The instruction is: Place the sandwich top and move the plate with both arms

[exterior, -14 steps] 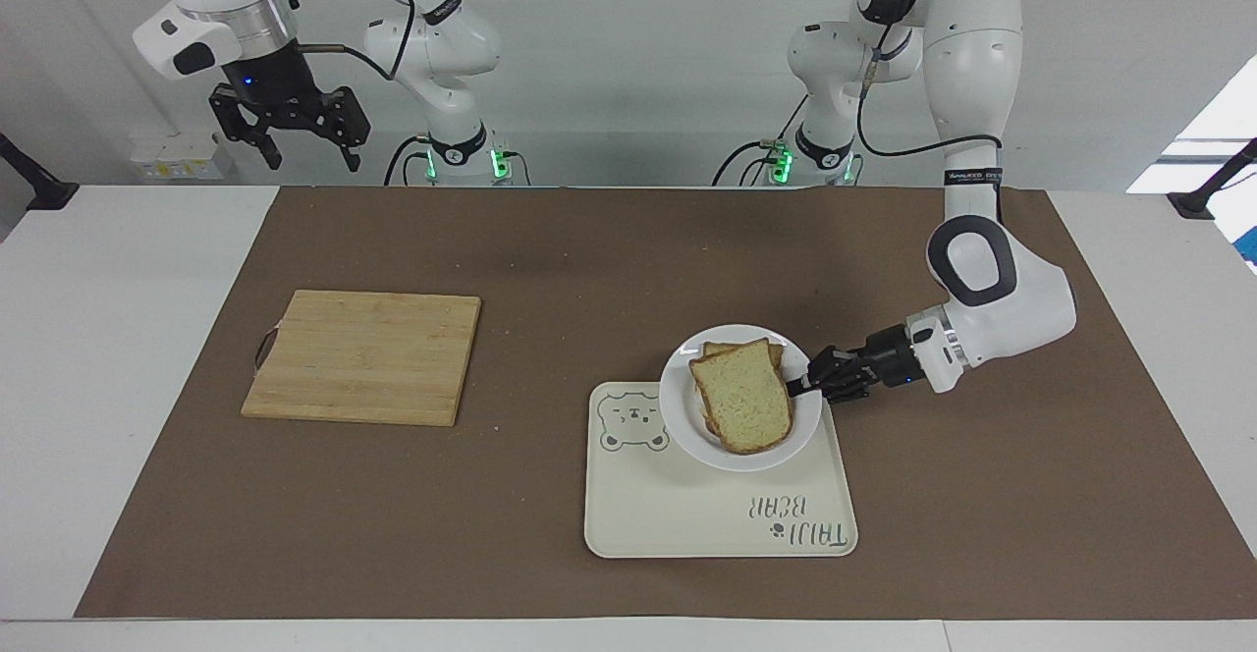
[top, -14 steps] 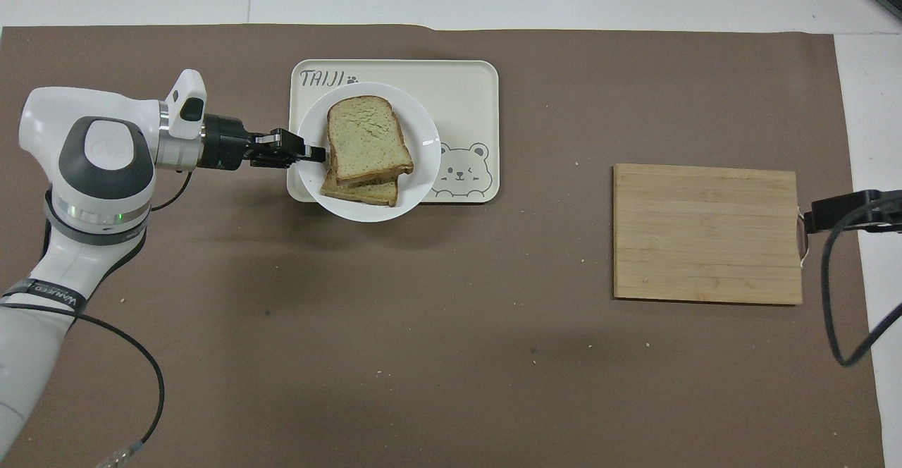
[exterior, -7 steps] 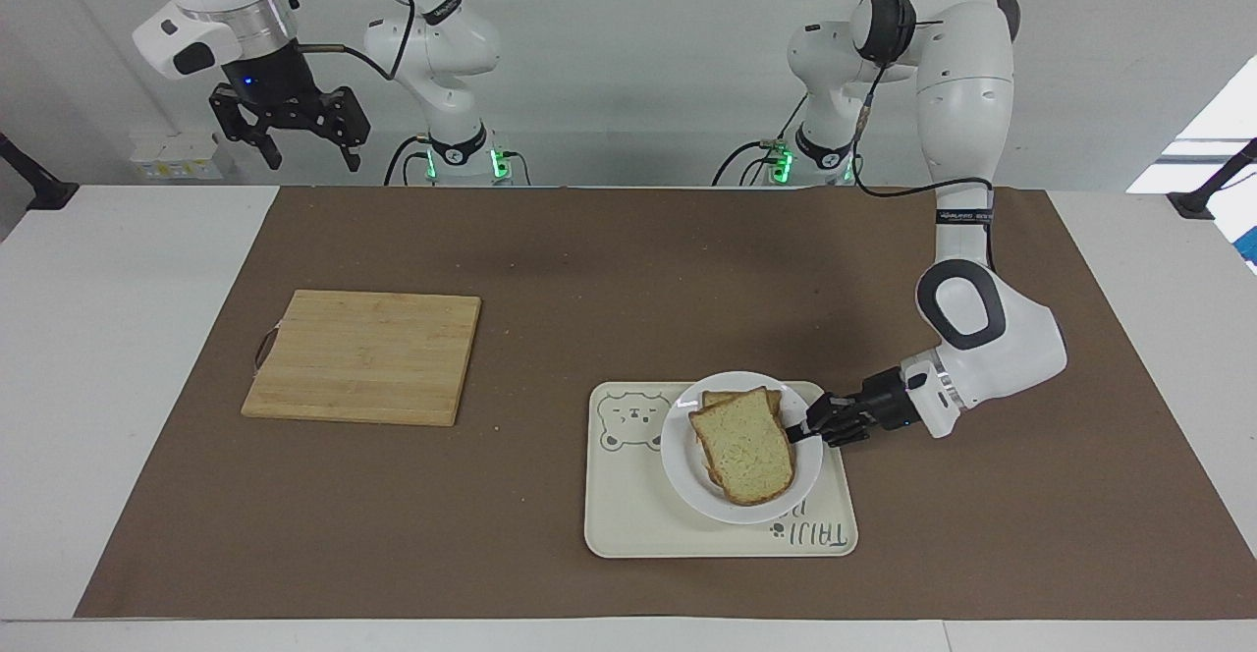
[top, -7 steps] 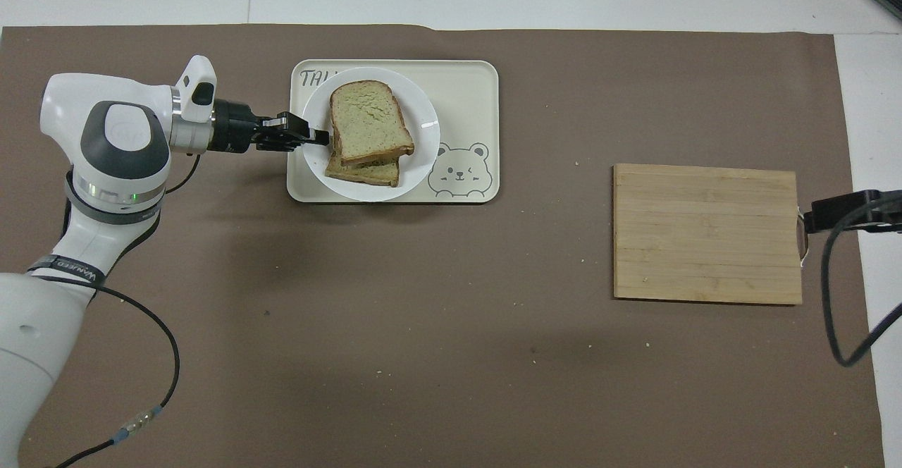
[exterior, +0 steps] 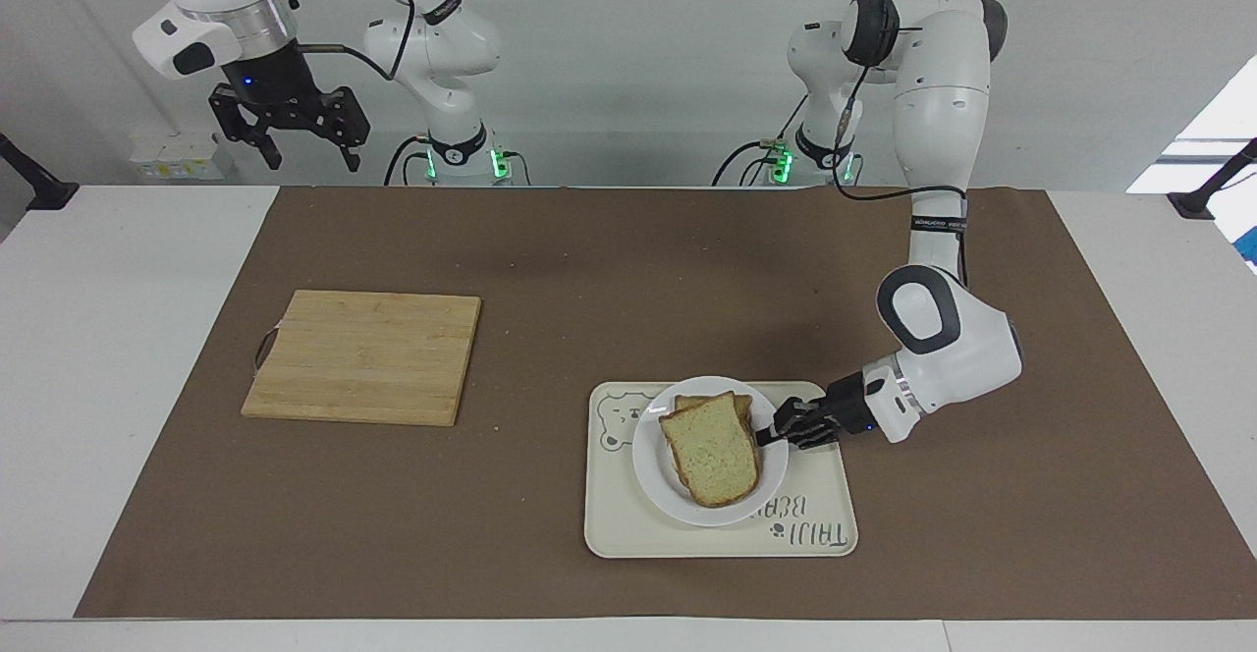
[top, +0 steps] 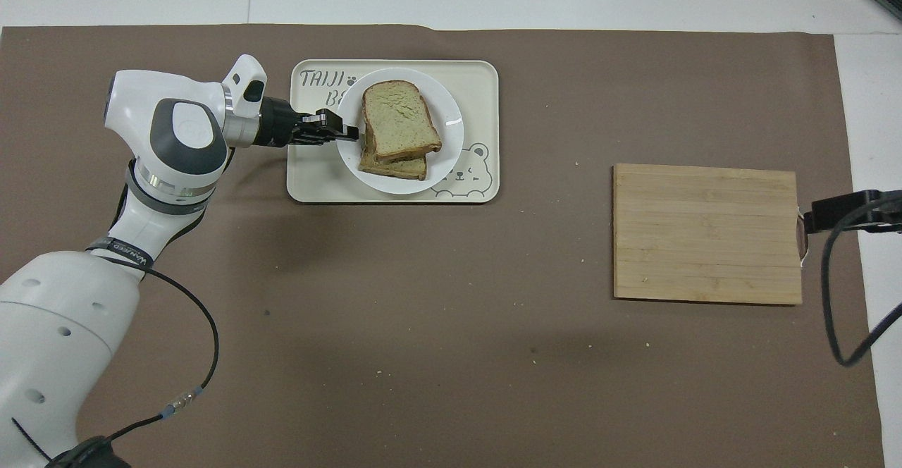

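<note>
Shifted along the tray [exterior: 628, 534], plate [exterior: 653, 480] rim sits between left fingers [exterior: 764, 433], grip unclear.

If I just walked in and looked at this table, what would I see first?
First you would see the sandwich top stacked on another slice on the plate, which sits on the bear tray toward the left arm's end of the table. The left gripper is at the plate's rim. A wooden cutting board lies toward the right arm's end, and the right gripper waits high up, open.
</note>
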Controlling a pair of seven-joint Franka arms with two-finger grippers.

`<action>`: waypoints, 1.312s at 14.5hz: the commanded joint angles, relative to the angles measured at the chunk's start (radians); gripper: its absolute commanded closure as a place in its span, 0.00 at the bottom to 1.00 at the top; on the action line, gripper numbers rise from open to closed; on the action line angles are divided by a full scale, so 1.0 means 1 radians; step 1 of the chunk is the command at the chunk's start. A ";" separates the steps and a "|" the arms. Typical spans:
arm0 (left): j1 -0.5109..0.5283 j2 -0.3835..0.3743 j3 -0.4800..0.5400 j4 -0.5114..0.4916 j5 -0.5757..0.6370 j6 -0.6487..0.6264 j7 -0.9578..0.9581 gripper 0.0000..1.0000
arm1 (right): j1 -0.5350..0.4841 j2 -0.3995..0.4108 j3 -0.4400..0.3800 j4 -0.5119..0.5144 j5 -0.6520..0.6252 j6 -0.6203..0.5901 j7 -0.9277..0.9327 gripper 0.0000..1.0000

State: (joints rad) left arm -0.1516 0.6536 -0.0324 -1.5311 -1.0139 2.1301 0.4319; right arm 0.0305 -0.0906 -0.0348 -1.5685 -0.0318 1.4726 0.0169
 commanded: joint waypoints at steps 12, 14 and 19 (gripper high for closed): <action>-0.011 -0.221 0.091 -0.018 0.619 -0.068 -0.363 0.00 | -0.021 0.009 0.007 0.013 0.003 0.002 -0.032 0.00; -0.002 -0.273 0.098 -0.018 0.749 -0.152 -0.370 0.00 | -0.021 0.014 0.009 0.018 -0.010 -0.008 -0.034 0.00; 0.009 -0.426 0.098 -0.014 0.995 -0.294 -0.441 0.00 | -0.018 0.005 0.009 0.008 0.010 0.005 -0.028 0.00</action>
State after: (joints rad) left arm -0.1417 0.3117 0.0609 -1.5110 -0.0814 1.8939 0.0151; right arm 0.0288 -0.0872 -0.0338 -1.5683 -0.0309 1.4727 0.0160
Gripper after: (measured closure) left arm 0.000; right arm 0.000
